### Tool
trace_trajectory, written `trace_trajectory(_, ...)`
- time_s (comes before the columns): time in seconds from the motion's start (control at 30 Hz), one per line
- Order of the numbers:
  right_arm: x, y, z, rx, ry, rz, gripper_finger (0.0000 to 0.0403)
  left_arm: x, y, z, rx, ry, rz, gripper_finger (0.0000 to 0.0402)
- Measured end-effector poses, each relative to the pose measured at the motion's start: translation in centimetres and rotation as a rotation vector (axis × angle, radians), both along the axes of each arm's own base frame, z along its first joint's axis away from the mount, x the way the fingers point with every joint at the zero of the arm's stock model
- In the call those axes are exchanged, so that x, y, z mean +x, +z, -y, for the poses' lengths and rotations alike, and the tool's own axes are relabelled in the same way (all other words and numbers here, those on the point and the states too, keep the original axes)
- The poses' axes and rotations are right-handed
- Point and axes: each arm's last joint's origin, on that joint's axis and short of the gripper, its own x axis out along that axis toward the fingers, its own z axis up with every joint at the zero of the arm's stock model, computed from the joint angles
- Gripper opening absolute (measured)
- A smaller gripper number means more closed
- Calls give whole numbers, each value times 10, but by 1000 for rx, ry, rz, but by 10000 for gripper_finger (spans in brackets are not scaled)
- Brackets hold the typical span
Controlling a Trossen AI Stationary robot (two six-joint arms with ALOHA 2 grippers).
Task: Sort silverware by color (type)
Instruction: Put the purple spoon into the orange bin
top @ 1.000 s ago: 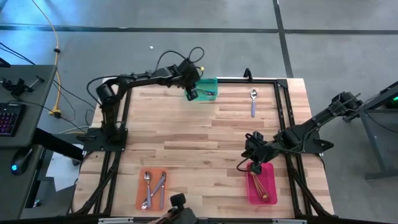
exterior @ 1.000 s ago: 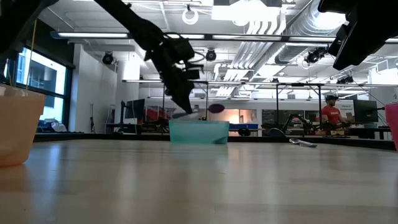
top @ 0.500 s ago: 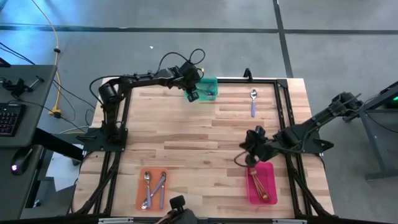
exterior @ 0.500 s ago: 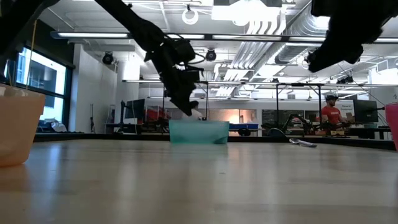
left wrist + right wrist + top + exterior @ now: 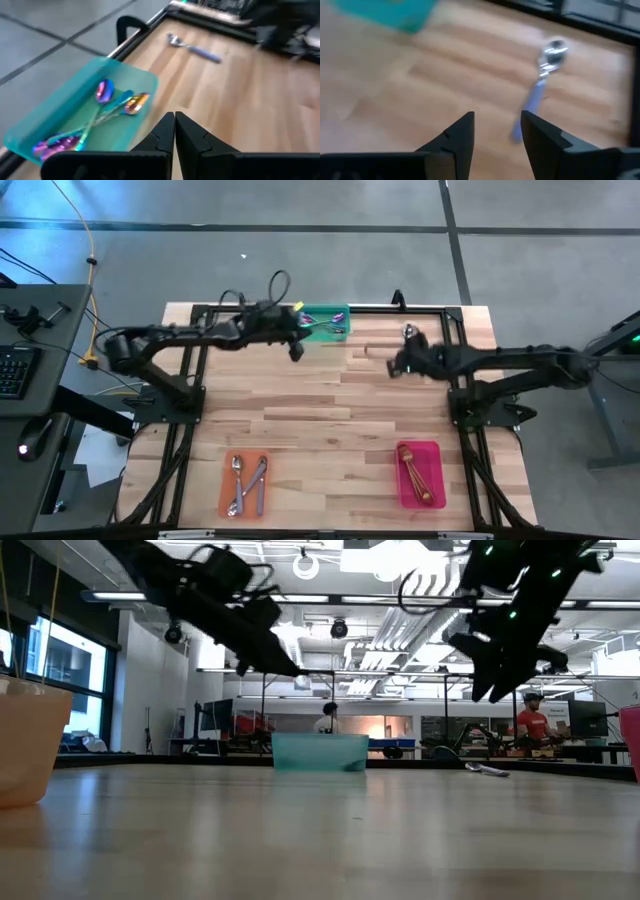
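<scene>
My left gripper (image 5: 297, 348) is shut and empty, just off the near-left corner of the green tray (image 5: 312, 326); its fingers also show in the left wrist view (image 5: 174, 125). Iridescent purple-blue spoons (image 5: 107, 102) lie in that tray. A silver spoon with a lavender handle (image 5: 543, 70) lies flat on the table at the far right, also in the left wrist view (image 5: 192, 45). My right gripper (image 5: 497, 131) is open and hovers above the table just short of that spoon, touching nothing. In the low view the right gripper (image 5: 490, 680) hangs well above the spoon (image 5: 487, 769).
An orange tray (image 5: 226, 480) with silver spoons (image 5: 247, 483) sits at the near left. A pink tray (image 5: 432, 450) with copper spoons (image 5: 415, 475) sits at the near right. Bare wood lies between the trays. A person in red (image 5: 530, 720) is far behind the table.
My left gripper has drawn back from over the green tray toward the table's left and risen; the purple spoon seen at it before no longer shows there. My right gripper has gone from the pink tray toward the far edge, up to the lavender-handled spoon.
</scene>
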Motion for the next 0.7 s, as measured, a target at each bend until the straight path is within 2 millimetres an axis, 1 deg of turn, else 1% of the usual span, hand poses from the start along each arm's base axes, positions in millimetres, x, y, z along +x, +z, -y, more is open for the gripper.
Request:
trace_trajectory(0.17, -7, -8, 52, 71, -118, -20, 149, -30, -8, 29, -4, -23, 109, 1)
trace_trajectory(0.3, -8, -26, 84, 145, -170, -48, 149, -53, -21, 41, -39, -7, 159, 1)
trace_trajectory(0.4, -4, -44, 100, 194, -179, -76, 149, -66, -31, 47, -56, 3, 180, 1)
trace_trajectory(0.5, -2, -65, 112, 241, -208, -113, 149, -78, -42, 52, -78, 17, 189, 1)
trace_trajectory(0.63, -2, -91, 123, 310, -246, -166, 141, -90, -53, 57, -104, 38, 239, 1)
trace_trajectory(0.7, 1, -97, 126, 322, -246, -176, 129, -94, -58, 59, -114, 43, 257, 1)
